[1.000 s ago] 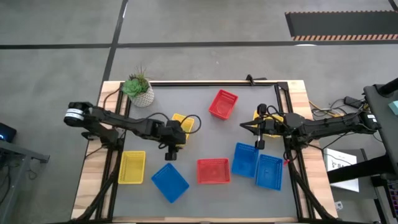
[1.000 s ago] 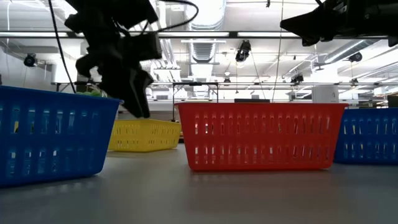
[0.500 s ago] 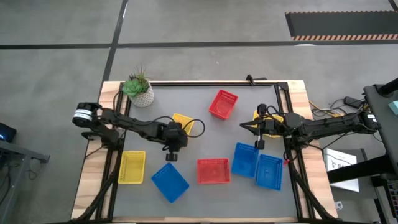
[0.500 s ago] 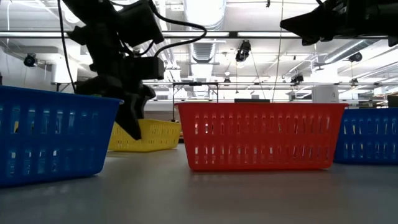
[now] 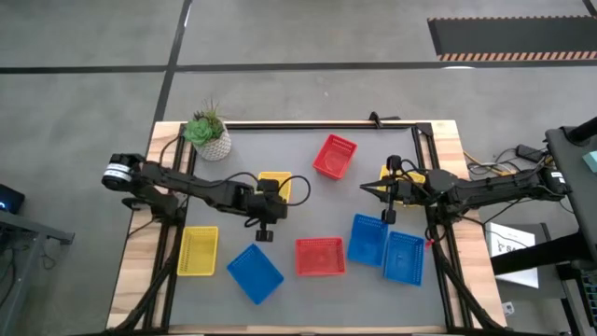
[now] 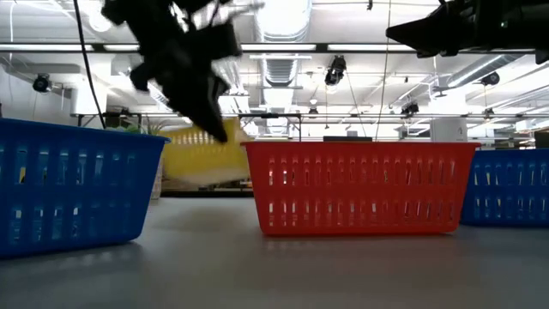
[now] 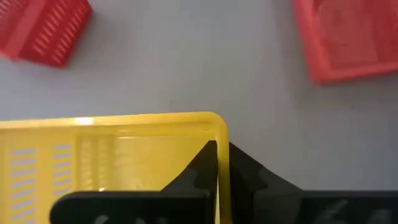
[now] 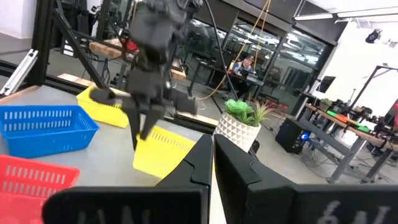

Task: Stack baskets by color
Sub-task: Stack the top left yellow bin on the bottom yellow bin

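My left gripper (image 5: pixel 268 199) is shut on a yellow basket (image 5: pixel 276 182) left of the table's middle; the low view shows this basket (image 6: pixel 202 154) raised and tilted. A second yellow basket (image 5: pixel 198 250) sits near the left front. A blue basket (image 5: pixel 255 273) and a red one (image 5: pixel 320 256) sit near the front edge. Two more blue baskets (image 5: pixel 385 247) lie side by side at the right front. Another red basket (image 5: pixel 335 156) sits toward the back. My right gripper (image 5: pixel 364 189) hovers shut and empty at the right. My left gripper has the yellow basket's near side wall (image 7: pixel 221 140), close to its right-hand corner. One finger (image 7: pixel 205 163) is inside the basket and the other is outside. The fingers slant down from the table's left. The basket hangs tilted, off the table.
A white potted plant (image 5: pixel 211 135) stands at the back left corner. A further yellow basket (image 5: pixel 387 174) shows under my right arm. A black frame (image 5: pixel 308 124) runs along the far edge and both sides of the grey mat. Bare mat lies between the baskets in the middle.
My left gripper has shut on the yellow basket's wall and risen, shifting slightly toward the table's right. The basket, which stood flat on the table, is now lifted and tipped.
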